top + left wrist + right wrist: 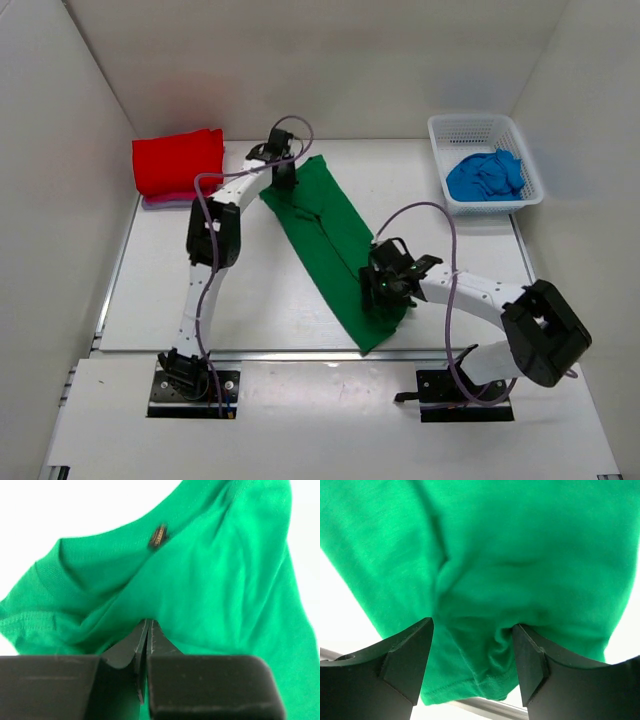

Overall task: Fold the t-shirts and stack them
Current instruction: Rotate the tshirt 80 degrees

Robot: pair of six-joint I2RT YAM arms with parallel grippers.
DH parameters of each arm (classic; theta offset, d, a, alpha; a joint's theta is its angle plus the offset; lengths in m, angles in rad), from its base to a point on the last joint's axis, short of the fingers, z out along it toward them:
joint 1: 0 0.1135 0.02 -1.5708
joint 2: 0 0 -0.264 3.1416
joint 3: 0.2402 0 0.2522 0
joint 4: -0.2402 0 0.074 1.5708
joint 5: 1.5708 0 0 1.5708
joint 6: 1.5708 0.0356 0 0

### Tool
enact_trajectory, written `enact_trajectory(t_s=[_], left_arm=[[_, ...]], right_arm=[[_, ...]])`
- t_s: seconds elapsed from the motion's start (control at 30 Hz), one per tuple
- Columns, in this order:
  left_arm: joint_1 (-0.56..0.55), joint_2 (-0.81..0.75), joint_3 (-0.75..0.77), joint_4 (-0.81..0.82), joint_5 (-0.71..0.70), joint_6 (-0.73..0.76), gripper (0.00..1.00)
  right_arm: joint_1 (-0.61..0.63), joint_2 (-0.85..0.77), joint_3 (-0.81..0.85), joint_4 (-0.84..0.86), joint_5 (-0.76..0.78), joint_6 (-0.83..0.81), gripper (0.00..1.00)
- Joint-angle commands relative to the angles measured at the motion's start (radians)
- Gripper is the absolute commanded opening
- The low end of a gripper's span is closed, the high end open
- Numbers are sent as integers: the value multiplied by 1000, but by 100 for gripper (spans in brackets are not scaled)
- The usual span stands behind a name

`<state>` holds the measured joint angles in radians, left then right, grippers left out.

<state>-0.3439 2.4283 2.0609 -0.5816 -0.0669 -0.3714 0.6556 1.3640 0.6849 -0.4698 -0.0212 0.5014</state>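
A bright green t-shirt [335, 235] lies folded into a long strip, slanting from the back middle to the front of the table. My left gripper [286, 183] sits at its collar end. In the left wrist view this gripper [149, 622] is shut on a pinch of the green t-shirt [210, 570], near the neck label [159, 536]. My right gripper [383, 292] is down on the hem end. Its jaws [473, 625] stand open, with a bunched fold of the green t-shirt [520, 540] between the fingers [415, 655]. A folded red t-shirt [178, 160] rests on a pink one [160, 201].
A white mesh basket [470, 122] at the back right holds a crumpled blue t-shirt [487, 175]. The table's metal front rail [485, 707] runs just below the shirt's hem. White walls close in the left, back and right sides.
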Motion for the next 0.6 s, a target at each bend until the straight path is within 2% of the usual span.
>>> enact_trajectory(t_s=[0.0, 0.03, 0.07, 0.1, 0.17, 0.2, 0.23, 0.27, 0.3, 0.33, 0.47, 0.57], left_arm=[[-9, 131, 363, -203, 33, 46, 13], [-10, 179, 458, -245, 41, 45, 14], [-6, 295, 693, -333, 48, 39, 16], [-1, 308, 696, -311, 93, 25, 17], [9, 262, 569, -229, 98, 11, 16], [3, 281, 618, -256, 84, 17, 16], [-1, 340, 754, -314, 69, 29, 17], [6, 356, 771, -307, 75, 26, 17], [5, 329, 684, -288, 93, 25, 16], [8, 337, 708, -285, 88, 17, 17], [25, 335, 762, -374, 70, 18, 17], [36, 305, 778, -435, 33, 37, 18]], right_arm=[[102, 79, 34, 80, -34, 100, 62], [128, 114, 45, 109, -37, 106, 62], [153, 145, 53, 134, -39, 111, 62], [176, 183, 76, 161, -40, 114, 62], [220, 234, 115, 172, -11, 124, 63], [255, 262, 148, 171, 21, 130, 63], [268, 274, 162, 168, 49, 135, 64], [283, 296, 185, 181, 58, 144, 65], [312, 299, 203, 177, 78, 152, 64], [323, 300, 208, 178, 86, 151, 64], [337, 255, 197, 158, 162, 177, 66], [325, 149, 137, 178, 170, 192, 70]])
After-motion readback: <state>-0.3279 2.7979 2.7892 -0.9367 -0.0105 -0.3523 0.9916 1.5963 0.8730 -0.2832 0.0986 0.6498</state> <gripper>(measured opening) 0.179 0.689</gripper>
